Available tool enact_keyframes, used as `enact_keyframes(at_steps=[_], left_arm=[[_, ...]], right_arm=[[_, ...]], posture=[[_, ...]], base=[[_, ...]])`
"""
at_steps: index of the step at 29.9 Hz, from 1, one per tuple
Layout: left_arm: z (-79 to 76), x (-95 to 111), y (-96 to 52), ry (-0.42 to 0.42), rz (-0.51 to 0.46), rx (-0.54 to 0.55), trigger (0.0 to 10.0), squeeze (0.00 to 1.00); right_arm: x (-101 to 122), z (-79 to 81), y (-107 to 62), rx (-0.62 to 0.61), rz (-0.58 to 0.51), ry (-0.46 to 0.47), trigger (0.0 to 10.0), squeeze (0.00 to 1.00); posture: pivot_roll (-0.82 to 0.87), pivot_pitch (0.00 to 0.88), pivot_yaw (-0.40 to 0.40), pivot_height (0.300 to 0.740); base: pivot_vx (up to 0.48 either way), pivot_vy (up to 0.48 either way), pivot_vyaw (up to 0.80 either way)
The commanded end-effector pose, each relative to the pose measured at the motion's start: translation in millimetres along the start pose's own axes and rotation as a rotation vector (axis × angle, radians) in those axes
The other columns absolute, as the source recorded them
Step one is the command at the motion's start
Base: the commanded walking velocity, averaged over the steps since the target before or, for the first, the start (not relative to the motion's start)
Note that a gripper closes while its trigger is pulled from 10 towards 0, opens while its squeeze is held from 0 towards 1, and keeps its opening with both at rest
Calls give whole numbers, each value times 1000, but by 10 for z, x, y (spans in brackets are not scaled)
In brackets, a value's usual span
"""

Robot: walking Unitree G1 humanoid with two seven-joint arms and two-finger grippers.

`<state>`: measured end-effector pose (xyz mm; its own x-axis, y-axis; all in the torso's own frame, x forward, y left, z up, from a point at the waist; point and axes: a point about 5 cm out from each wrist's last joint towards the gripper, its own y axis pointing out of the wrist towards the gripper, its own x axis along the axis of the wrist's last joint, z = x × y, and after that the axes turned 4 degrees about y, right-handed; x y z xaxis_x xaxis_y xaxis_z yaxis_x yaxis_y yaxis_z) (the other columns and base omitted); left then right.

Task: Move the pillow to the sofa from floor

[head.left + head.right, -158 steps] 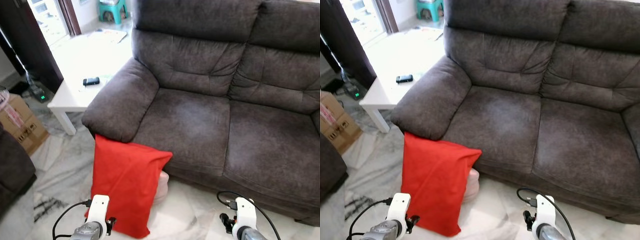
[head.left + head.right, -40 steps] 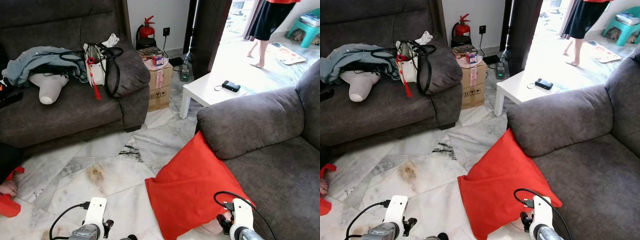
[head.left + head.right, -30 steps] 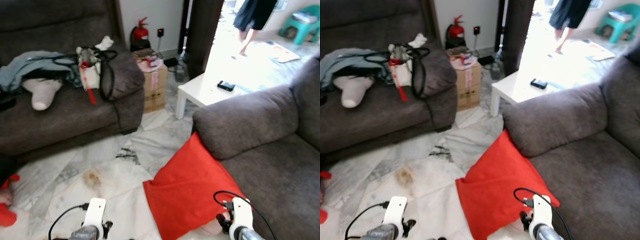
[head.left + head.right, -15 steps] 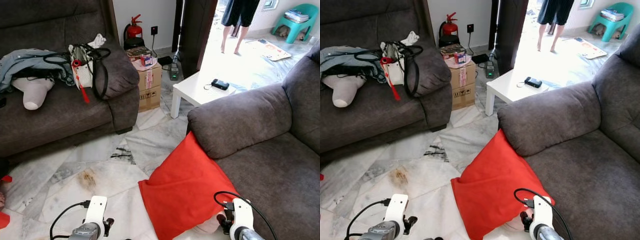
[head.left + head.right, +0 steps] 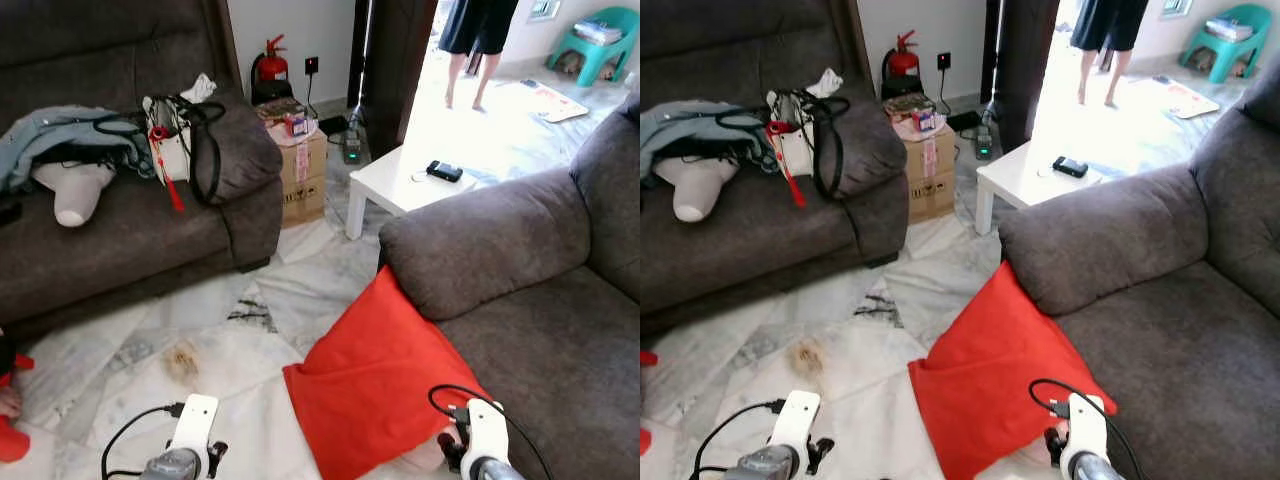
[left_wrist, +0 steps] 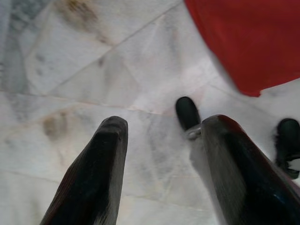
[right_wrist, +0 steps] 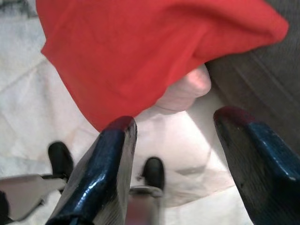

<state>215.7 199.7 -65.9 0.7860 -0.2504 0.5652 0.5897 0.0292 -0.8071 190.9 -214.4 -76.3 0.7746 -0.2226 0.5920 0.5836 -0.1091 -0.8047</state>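
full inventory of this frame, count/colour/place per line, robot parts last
pillow: 1, red, on floor leaning against the near sofa's armrest
near sofa: 1, dark grey, right
far sofa: 1, dark grey, left
handbag: 1, white with black straps, on far sofa's armrest
cardboard box: 1, brown, beside far sofa
fire extinguisher: 1, red, by wall
side table: 1, white, behind near sofa's armrest
phone: 1, black, on side table
stool: 1, teal, far right
people: 2, one in dark bottoms in doorway, one partly in view at left edge
left gripper: fingers open, over floor
right gripper: fingers open, near pillow

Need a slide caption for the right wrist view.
Open right gripper above the marble floor, red pillow leaning on the grey sofa ahead.
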Motion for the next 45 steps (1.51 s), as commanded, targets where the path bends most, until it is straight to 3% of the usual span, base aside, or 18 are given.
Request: enact_keyframes(at_steps=[1,11,28,45], left_arm=[[60,-93,-17,37,28,16,10000,0],[58,-226,-41,76,46,6,10000,0],[30,-369,-69,43,62,30,10000,0],[-9,-388,-69,15,63,43,10000,0]], right_arm=[[-85,20,-7,-19,26,47,10000,0],[-234,70,-37,-34,8,160,10000,0],[-370,52,-71,-21,30,144,10000,0],[-376,34,-74,-17,33,137,10000,0]], posture=[[-110,10,64,740],[-147,0,101,740],[-104,0,81,740],[-107,0,80,740]], base=[[0,0,0],[199,0,0],[131,0,0],[223,0,0]])
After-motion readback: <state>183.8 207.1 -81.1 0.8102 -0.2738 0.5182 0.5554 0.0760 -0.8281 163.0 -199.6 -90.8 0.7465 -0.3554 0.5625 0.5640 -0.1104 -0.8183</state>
